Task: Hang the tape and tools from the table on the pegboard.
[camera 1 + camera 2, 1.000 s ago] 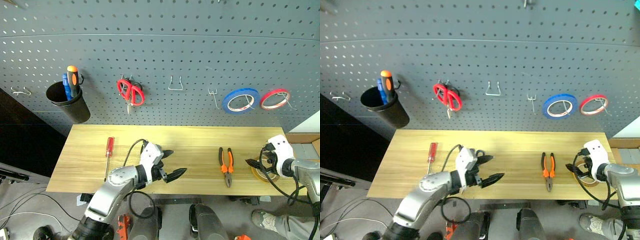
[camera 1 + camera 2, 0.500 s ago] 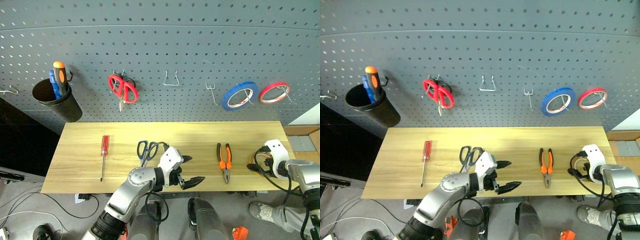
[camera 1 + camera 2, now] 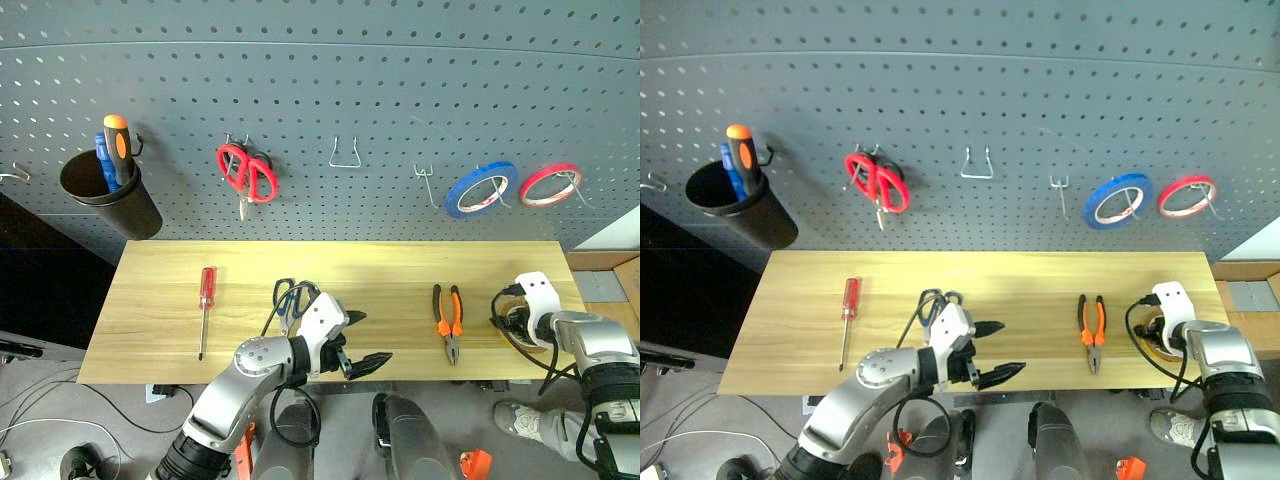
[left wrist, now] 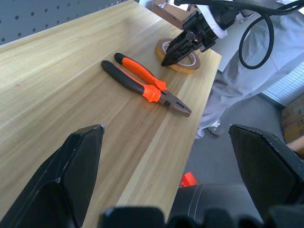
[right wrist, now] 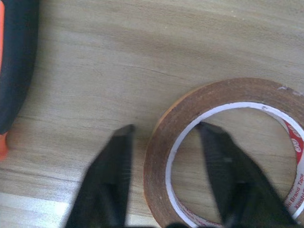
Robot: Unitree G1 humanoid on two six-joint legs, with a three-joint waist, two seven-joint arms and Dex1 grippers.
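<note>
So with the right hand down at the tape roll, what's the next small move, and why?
Probably close the right hand on the tape roll: its fingers straddle the roll's wall, one outside, one inside the ring, with gaps on both sides. The roll lies flat on the table, not yet gripped.

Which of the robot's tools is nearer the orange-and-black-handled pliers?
The right tool, straddling the yellow tape roll's wall just beside the pliers. The left tool hovers farther off, by the blue-handled scissors.
</note>
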